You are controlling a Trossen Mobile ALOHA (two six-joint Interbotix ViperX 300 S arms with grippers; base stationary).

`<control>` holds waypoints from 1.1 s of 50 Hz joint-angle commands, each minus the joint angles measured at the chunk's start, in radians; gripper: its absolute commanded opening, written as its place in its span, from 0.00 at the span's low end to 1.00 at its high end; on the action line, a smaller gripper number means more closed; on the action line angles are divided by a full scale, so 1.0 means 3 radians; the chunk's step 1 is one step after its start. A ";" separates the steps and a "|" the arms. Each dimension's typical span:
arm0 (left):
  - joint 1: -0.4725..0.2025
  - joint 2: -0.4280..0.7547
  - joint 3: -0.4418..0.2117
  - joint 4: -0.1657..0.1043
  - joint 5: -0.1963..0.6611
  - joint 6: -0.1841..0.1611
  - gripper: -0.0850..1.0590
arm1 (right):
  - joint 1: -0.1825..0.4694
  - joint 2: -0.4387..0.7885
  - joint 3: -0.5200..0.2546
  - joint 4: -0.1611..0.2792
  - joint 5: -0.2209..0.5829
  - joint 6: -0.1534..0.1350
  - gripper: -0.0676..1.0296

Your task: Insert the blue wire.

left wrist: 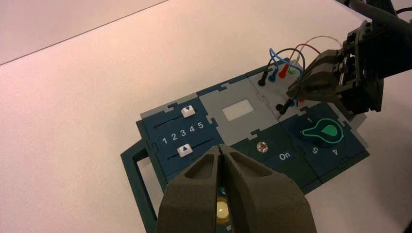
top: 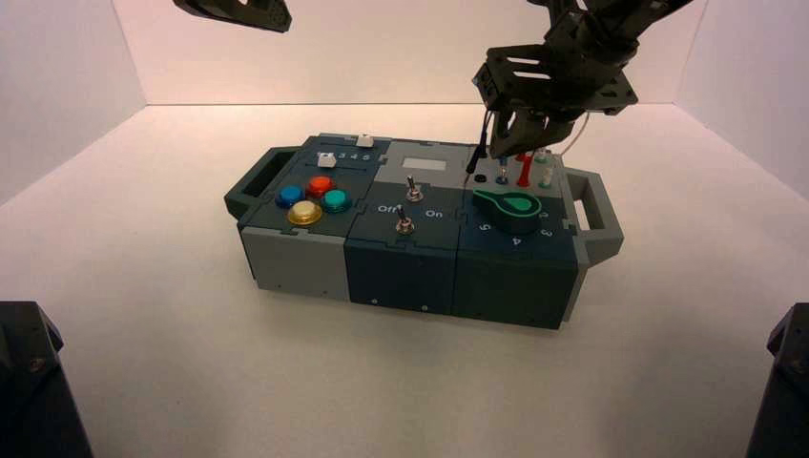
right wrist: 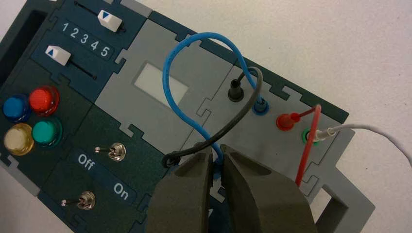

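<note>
Gripping: right gripper [right wrist: 217,167] pinches the free plug of the blue wire [right wrist: 167,73] between its fingers [right wrist: 255,194], low over the box's [top: 401,262] wire panel.
Blue wire: one plug sits in the blue socket [right wrist: 260,108]; the cable arches up over the grey panel and comes down into the gripper's tips, beside the black wire [right wrist: 228,126].
Black wire: one plug in the rear socket next to the blue one, the other hanging loose just beside the gripper's tips.
Red wire [right wrist: 306,141]: plug seated right of the blue socket, cable running toward the box's handle.
White wire [right wrist: 369,131]: plug in the green socket, cable trailing off the box.
Left gripper [left wrist: 221,151]: fingers pressed together, raised above the buttons and sliders, well apart from the wires.
</note>
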 commanded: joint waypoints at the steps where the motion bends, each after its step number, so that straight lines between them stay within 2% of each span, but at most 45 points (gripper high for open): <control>1: 0.0010 -0.0020 -0.0092 0.0005 -0.0031 0.0005 0.04 | -0.0005 -0.0041 -0.0072 -0.0005 -0.0015 -0.0005 0.04; 55: 0.0010 -0.0056 -0.0092 0.0005 -0.0031 0.0005 0.04 | -0.0020 0.0020 -0.0153 -0.0041 -0.0015 -0.0005 0.04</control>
